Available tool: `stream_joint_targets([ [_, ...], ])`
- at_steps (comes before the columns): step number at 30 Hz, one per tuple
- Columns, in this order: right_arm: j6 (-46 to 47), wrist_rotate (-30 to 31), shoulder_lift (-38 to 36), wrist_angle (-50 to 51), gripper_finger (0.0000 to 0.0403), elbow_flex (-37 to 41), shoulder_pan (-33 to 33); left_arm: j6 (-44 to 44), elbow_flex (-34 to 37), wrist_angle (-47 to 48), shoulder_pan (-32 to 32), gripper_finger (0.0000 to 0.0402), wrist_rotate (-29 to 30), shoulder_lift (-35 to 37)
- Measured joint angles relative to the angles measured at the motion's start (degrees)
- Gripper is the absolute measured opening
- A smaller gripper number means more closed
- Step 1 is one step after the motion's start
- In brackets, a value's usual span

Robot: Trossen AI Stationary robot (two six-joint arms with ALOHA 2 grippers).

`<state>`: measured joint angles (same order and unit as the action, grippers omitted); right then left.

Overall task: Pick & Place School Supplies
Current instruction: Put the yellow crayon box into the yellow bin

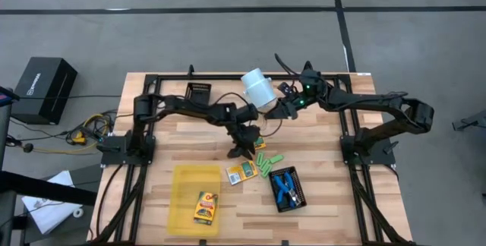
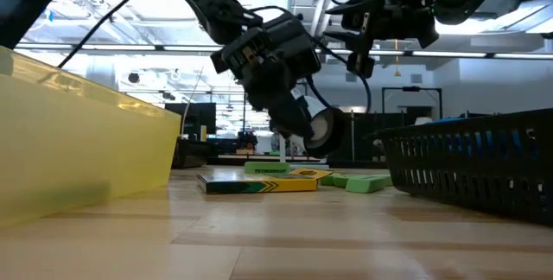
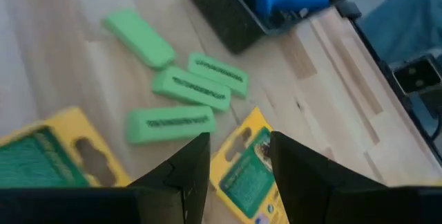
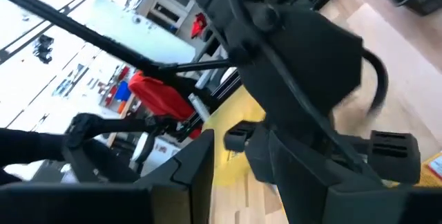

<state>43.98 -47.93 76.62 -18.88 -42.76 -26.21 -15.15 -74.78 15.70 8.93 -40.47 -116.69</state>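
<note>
Orange-yellow boxes (image 1: 241, 174) lie mid-table from above beside the green pieces (image 1: 265, 162), near my left pincer (image 1: 244, 152); my right pincer (image 1: 267, 115) hangs by the white cup (image 1: 258, 88). My left wrist view shows my fingers (image 3: 188, 175) apart above a box (image 3: 247, 170); my right wrist view leaves that pincer's state unclear.

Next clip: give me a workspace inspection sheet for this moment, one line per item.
Surface: wooden table, slatted.
Job's things: green pieces beside an orange-yellow box; another box in the yellow tray; blue-handled tools in a black mesh tray.
Clutter: white cup.
Left end effector: open, above the boxes.
Right end effector: raised, empty.
Cables: bundle off the left edge.
Surroundings: black case on the floor.
</note>
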Motion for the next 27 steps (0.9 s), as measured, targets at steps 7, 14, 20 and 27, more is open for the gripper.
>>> stream_joint_targets([
  [7, -0.5, -3.5, 0.0, -0.1, 0.0134, 0.0, -1.3, -2.4, -0.1, -0.1, -1.2, 0.0145, 1.1, -3.3],
  [14, -0.9, -4.8, 0.0, -1.0, 0.0131, 0.0, -1.4, -4.2, -0.4, -0.3, -0.3, 0.0145, 4.7, -4.2],
  [20, -1.1, -5.3, 0.0, -1.0, 0.0133, 0.0, -1.4, -4.1, -2.2, -0.1, 0.6, 0.0145, 4.2, -4.2],
  [27, -1.1, -7.7, 0.0, -1.1, 0.0133, 0.0, -1.4, -5.6, -2.4, 4.6, -0.3, 0.0145, -0.2, -4.2],
])
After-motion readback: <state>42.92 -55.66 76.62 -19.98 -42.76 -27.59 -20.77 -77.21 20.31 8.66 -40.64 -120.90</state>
